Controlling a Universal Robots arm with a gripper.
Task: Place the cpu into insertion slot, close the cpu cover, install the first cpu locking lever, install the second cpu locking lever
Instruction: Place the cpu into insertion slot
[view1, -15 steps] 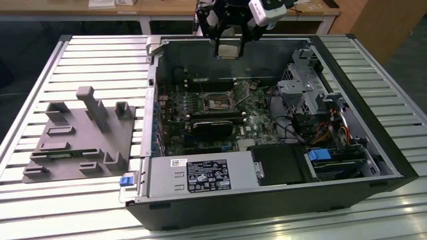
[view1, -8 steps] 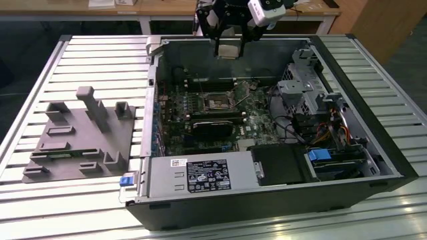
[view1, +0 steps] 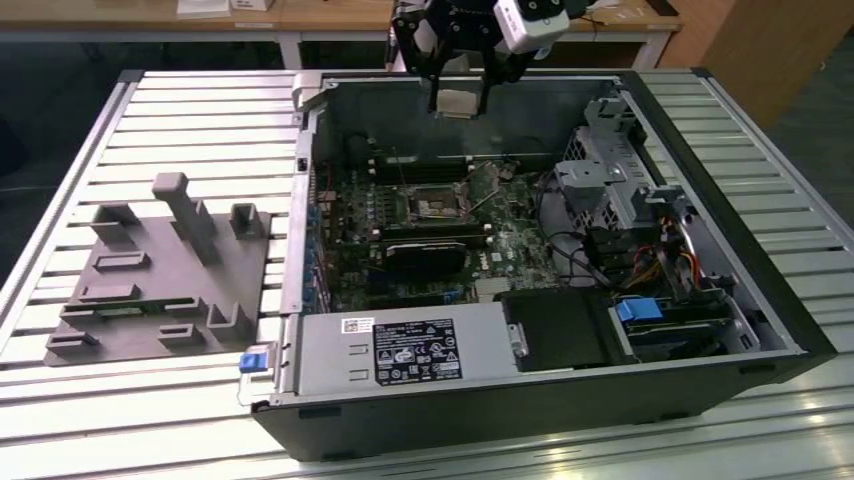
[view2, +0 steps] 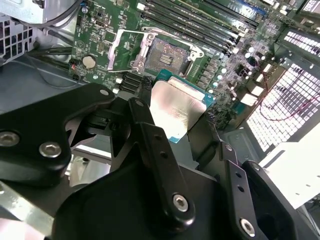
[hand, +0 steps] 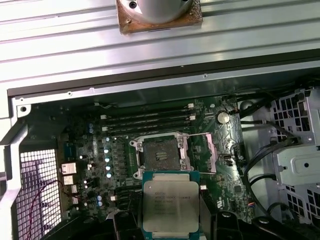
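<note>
My gripper (view1: 458, 92) hangs over the far wall of the open computer case (view1: 534, 420), shut on the cpu (view1: 455, 103). The cpu is a flat square chip with a silvery top and a green edge. In both wrist views the cpu (view2: 177, 110) (hand: 171, 205) sits between the black fingers (view2: 150, 135) of the gripper (view2: 179, 122) (hand: 171, 222). The insertion slot (view1: 437, 207) (view2: 167, 52) (hand: 159, 152) lies bare on the green board below, apart from the chip. The cpu cover (view2: 125, 47) (hand: 201, 150) stands swung open beside the slot.
Long memory slots (hand: 150, 120) run beside the socket. A black block (view1: 427, 255) sits nearer the front, then the power supply (view1: 400, 350). A metal drive cage (view1: 601, 180) and cables fill the exterior view's right. A grey fixture plate (view1: 160, 270) lies on the slatted table.
</note>
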